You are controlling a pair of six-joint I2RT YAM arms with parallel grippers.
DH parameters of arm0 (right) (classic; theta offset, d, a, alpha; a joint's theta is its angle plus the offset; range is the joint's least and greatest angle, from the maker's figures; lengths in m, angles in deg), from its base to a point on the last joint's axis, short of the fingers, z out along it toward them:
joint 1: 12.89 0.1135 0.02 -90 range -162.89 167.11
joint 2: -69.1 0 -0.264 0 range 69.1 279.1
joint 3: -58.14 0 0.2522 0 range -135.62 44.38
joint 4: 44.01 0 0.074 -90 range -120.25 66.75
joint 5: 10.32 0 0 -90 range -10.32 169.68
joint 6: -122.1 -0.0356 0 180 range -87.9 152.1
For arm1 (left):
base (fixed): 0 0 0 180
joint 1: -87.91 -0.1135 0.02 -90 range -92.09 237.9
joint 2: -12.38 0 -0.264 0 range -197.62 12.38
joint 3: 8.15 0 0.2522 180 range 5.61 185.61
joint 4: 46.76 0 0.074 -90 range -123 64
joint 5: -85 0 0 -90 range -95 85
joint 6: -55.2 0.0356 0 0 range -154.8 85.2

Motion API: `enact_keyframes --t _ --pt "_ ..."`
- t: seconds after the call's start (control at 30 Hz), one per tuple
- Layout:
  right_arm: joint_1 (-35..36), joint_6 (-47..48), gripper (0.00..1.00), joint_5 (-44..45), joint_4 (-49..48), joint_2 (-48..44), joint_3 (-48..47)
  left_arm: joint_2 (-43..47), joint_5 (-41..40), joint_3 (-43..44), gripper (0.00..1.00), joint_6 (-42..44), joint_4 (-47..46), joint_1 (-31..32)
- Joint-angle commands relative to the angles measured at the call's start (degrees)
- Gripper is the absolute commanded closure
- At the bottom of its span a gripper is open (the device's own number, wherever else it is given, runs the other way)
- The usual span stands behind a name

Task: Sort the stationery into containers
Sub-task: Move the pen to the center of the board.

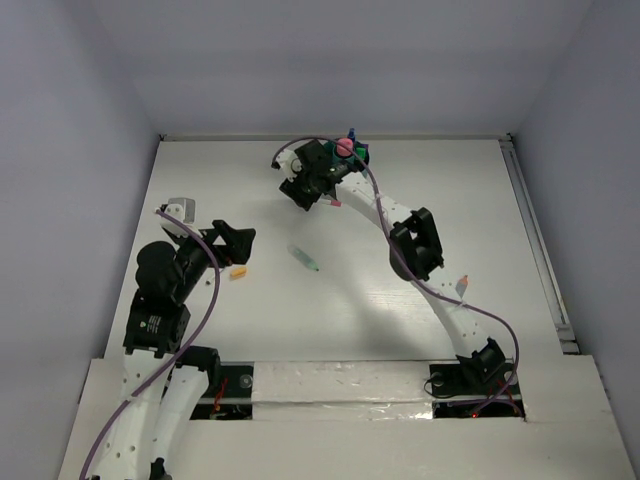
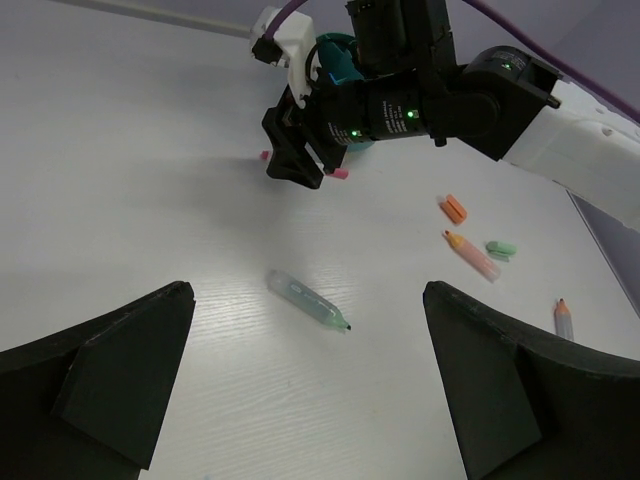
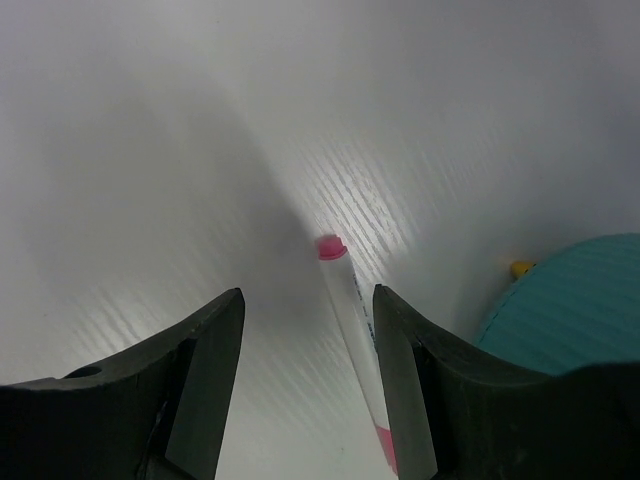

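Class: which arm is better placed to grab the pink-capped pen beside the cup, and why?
Right, probably. The right gripper hangs over the pen, jaws open either side, close to the cup. The left gripper is open too, but far off, facing the green marker.

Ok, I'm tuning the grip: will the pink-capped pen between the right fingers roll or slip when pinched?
Likely rolls: the pink-capped pen looks round and lies flat on the table. Probably slippery, since its white barrel looks smooth. Thin and straight, so probably stiff and light.
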Motion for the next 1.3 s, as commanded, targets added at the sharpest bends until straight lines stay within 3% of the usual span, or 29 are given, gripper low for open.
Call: enact_keyframes --t 0.0,0.3,0.67,0.87,1.0,1.27 --pt "0.24 2.46 0.40 1.67 -4.79 0.95 -2.69 -0.50 0.29 -0.29 0.01 -0.02 -2.59 -0.28" --pt "-1.43 1.59 0.42 -0.09 -6.47 2.71 -2.52 -0.76 0.29 -0.29 0.01 -0.02 -2.59 -0.28" --pt "-1.43 0.27 0.49 0.79 -9.98 1.66 4.60 -0.76 0.38 -0.20 0.01 -0.02 -2.59 -0.28" --pt "-1.43 -0.78 0.74 0.26 -9.37 0.87 6.26 -0.85 0.82 -0.20 0.01 0.07 -2.76 -0.81" --pt "-1.43 -2.63 0.89 -1.14 -12.00 -3.34 12.93 -0.76 1.17 -0.11 0.01 0.15 -2.85 -0.81" --pt "-1.43 -12.56 0.92 -1.33 -16.05 -17.74 30.77 -0.06 1.35 -0.29 0.01 0.07 -3.03 -1.33"
